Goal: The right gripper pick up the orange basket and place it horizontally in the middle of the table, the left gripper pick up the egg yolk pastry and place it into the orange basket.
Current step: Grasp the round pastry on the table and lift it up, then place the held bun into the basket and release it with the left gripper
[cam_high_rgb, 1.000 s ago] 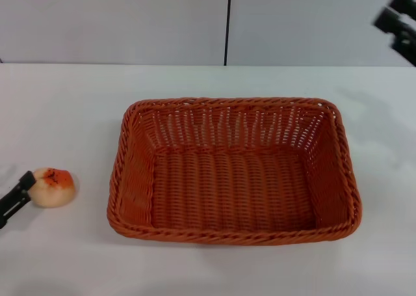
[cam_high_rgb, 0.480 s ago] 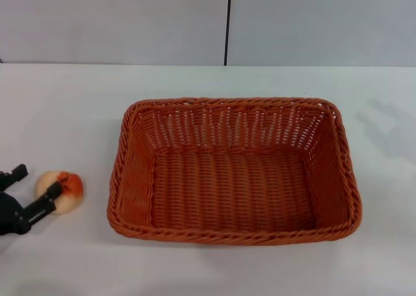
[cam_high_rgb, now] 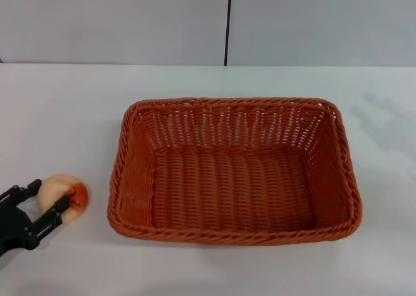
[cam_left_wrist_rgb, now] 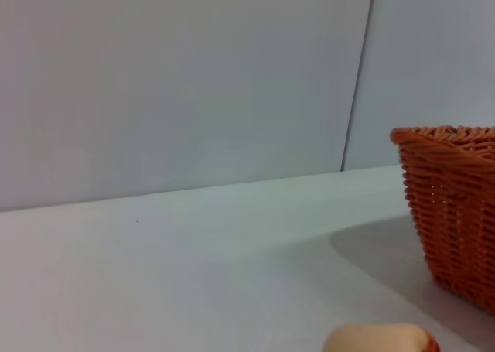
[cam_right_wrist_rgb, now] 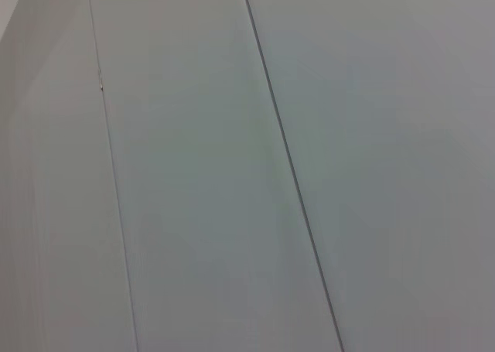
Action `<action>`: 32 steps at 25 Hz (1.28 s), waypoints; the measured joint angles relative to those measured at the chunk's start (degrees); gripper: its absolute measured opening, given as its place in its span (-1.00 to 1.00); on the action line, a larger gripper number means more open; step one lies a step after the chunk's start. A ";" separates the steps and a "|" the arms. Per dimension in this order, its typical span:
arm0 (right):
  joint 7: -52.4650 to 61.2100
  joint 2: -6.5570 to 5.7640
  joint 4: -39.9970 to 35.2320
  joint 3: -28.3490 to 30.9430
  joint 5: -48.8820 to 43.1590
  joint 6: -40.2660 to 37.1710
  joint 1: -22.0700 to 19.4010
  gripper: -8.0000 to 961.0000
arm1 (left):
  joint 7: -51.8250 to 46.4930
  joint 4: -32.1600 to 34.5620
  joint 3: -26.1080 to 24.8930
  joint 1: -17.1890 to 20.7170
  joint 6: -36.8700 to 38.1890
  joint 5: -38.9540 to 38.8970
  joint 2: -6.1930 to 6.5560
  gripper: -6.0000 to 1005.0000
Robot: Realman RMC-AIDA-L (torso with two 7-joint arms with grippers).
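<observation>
The orange basket [cam_high_rgb: 234, 171] lies lengthwise across the middle of the white table [cam_high_rgb: 65, 114], upright and with nothing in it. Left of it rests the egg yolk pastry [cam_high_rgb: 60, 192], cream with an orange-red patch turned toward the basket. My left gripper [cam_high_rgb: 49, 194] reaches in from the lower left corner, open, one thin black finger on each side of the pastry. The left wrist view catches the top of the pastry [cam_left_wrist_rgb: 379, 340] at its lower edge and one corner of the basket [cam_left_wrist_rgb: 452, 205]. My right gripper is out of view.
A grey panelled wall [cam_high_rgb: 130, 23] with a dark vertical seam runs behind the table. The right wrist view shows only wall panels [cam_right_wrist_rgb: 232, 174]. A faint shadow falls on the table at the far right [cam_high_rgb: 383, 123].
The right gripper has left the upper right corner of the head view. The left gripper has come forward around the pastry, which has shifted and rolled a little toward the basket.
</observation>
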 joint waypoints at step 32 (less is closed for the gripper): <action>-0.10 0.09 2.44 1.23 -0.14 -0.20 -0.08 0.20 | -3.11 -5.35 6.07 -16.75 16.55 -0.11 -0.45 -0.61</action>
